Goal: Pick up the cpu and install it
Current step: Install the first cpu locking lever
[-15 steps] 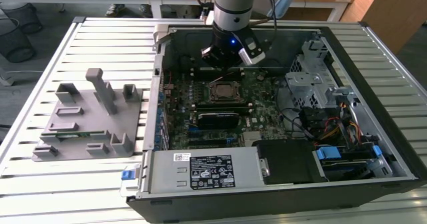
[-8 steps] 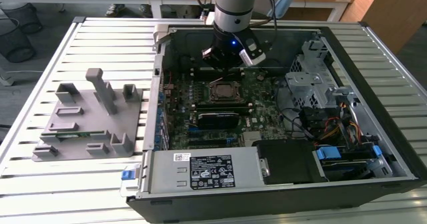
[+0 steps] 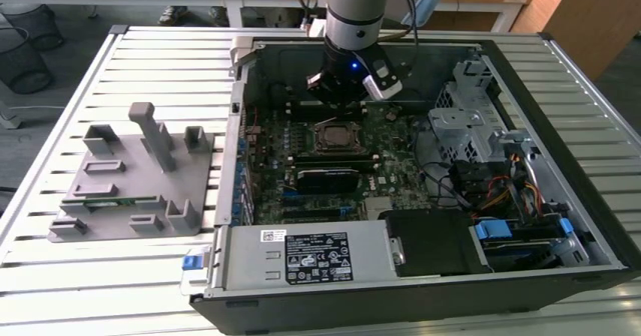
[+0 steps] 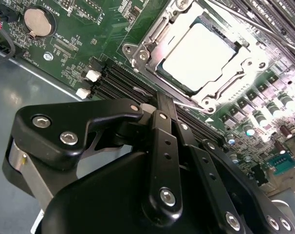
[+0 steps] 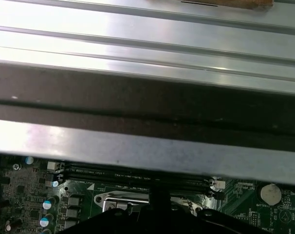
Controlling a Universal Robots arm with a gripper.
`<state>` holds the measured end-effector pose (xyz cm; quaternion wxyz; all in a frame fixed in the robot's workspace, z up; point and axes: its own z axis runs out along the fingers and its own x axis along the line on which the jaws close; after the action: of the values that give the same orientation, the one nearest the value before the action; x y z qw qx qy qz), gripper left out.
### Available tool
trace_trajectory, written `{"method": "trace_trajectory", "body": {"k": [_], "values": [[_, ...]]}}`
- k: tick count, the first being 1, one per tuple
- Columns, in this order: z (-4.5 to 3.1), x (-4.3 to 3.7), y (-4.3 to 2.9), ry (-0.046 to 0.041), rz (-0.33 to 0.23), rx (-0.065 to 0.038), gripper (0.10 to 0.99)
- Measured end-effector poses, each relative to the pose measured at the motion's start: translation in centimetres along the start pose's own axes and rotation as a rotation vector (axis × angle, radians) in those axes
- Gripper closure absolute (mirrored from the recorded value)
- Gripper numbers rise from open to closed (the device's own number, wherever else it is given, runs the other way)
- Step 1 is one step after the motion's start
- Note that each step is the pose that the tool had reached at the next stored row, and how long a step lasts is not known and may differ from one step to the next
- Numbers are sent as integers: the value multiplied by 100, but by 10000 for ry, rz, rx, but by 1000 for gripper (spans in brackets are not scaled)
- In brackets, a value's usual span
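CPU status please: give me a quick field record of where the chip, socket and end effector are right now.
cpu: seated in the socket, silvery top showing
socket: on the motherboard inside the open computer case
end effector: above the motherboard, beside the socket, holding nothing visible
fixture: grey holder on the slatted table, at the exterior view's left

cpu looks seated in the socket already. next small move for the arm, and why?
Probably a short straight lift away from the board. In the second wrist view the cpu lies flat inside the socket frame, and the tool sits beside it with nothing visibly gripped. In the exterior view the tool hangs just behind the socket, so rising should avoid the parts nearby.
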<state>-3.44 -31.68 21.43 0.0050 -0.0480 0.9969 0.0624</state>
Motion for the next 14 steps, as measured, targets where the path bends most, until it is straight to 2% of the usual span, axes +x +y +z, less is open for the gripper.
{"method": "trace_trajectory", "body": {"k": [14], "values": [[73,-63,-11,1,0,1,980]]}}
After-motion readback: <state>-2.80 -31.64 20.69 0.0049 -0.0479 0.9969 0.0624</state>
